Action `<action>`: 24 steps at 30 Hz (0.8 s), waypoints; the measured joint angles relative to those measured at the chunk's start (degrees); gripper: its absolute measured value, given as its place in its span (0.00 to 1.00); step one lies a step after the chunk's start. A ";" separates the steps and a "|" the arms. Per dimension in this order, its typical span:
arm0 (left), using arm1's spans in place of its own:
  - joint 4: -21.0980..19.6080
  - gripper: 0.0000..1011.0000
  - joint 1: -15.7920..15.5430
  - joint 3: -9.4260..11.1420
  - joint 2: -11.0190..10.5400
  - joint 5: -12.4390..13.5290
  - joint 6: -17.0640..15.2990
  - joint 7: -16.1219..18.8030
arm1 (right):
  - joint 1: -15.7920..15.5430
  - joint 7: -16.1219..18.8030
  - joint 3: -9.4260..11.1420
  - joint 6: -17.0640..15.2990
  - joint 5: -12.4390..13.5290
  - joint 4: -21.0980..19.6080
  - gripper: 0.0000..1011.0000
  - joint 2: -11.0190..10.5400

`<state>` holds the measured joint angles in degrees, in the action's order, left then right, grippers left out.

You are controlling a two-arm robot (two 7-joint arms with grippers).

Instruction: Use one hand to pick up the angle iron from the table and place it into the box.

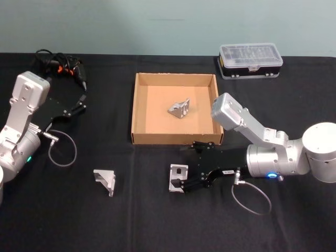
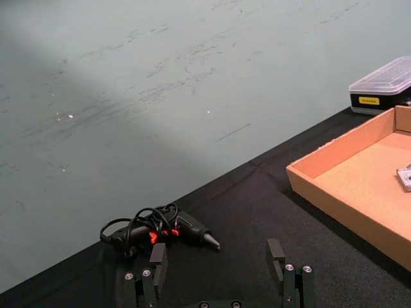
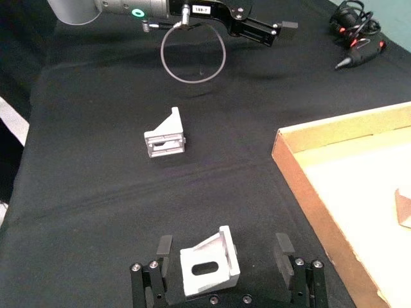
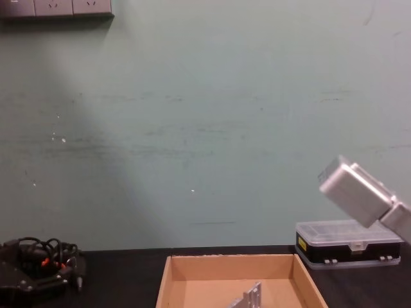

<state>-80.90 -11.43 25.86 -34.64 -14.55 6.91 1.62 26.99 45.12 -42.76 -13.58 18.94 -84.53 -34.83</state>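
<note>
On the table (image 1: pixel 157 226) just before the box (image 1: pixel 137 113), right gripper (image 3: pixel 223 247) spread wide astride an angle iron (image 3: pixel 209 269), gripping nothing; close squarely on flat sides; left gripper (image 2: pixel 216 250) parked far left, likewise spread.

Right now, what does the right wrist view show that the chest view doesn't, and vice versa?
Right wrist, not chest: right gripper open around an angle iron on the table, second angle iron farther off. Chest, not right wrist: clear-lidded case, wall sockets. Both: the box, corded tool.
</note>
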 joint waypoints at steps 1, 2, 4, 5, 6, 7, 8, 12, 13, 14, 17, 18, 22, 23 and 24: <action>0.00 1.00 0.00 0.00 0.00 0.00 0.00 0.00 | 0.08 -0.08 -0.14 -0.11 -0.04 0.18 0.99 0.15; 0.00 1.00 0.00 0.00 0.00 0.00 0.00 0.00 | 0.15 -0.26 -0.24 -0.24 -0.10 0.36 0.99 0.30; 0.00 1.00 0.00 0.00 0.00 0.00 0.00 0.00 | 0.28 -0.62 -0.45 -0.52 -0.33 0.75 0.99 0.61; 0.00 1.00 0.00 0.00 0.00 0.00 0.00 0.00 | 0.36 -0.94 -0.58 -0.79 -0.47 1.03 0.99 0.84; 0.00 1.00 0.00 0.00 0.00 0.00 0.00 0.00 | 0.39 -1.05 -0.64 -0.91 -0.53 1.13 0.99 0.94; 0.00 1.00 0.00 0.00 0.00 0.00 0.00 0.00 | 0.39 -1.04 -0.63 -0.91 -0.52 1.13 0.99 0.91; 0.00 1.00 0.00 0.00 0.00 0.00 0.00 0.00 | 0.39 -1.03 -0.63 -0.91 -0.52 1.12 0.99 0.91; 0.00 1.00 0.00 0.00 0.00 0.00 0.00 0.00 | 0.38 -1.00 -0.62 -0.90 -0.51 1.09 0.99 0.87; 0.00 1.00 0.00 0.00 0.00 0.00 0.00 0.00 | 0.37 -1.00 -0.61 -0.88 -0.50 1.05 0.99 0.84; 0.00 1.00 0.00 0.00 0.00 0.00 0.00 0.00 | 0.37 -1.00 -0.61 -0.87 -0.50 1.04 0.99 0.83; 0.00 1.00 0.00 0.00 0.00 0.00 0.00 0.00 | 0.35 -0.98 -0.59 -0.82 -0.49 0.99 0.97 0.79; 0.00 1.00 0.00 0.00 0.00 0.00 0.00 0.00 | 0.35 -0.97 -0.59 -0.81 -0.49 0.98 0.94 0.79; 0.00 1.00 0.00 0.00 0.00 0.00 0.00 0.00 | 0.33 -0.92 -0.56 -0.75 -0.48 0.93 0.85 0.76; 0.00 1.00 0.00 0.00 0.00 0.00 0.00 0.00 | 0.33 -0.91 -0.55 -0.74 -0.47 0.93 0.83 0.76; 0.00 1.00 0.00 0.00 0.00 0.00 0.00 0.00 | 0.33 -0.91 -0.55 -0.74 -0.47 0.93 0.81 0.76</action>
<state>-80.90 -11.43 25.86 -34.65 -14.54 6.91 1.62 27.31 44.21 -43.31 -14.33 18.46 -83.60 -34.06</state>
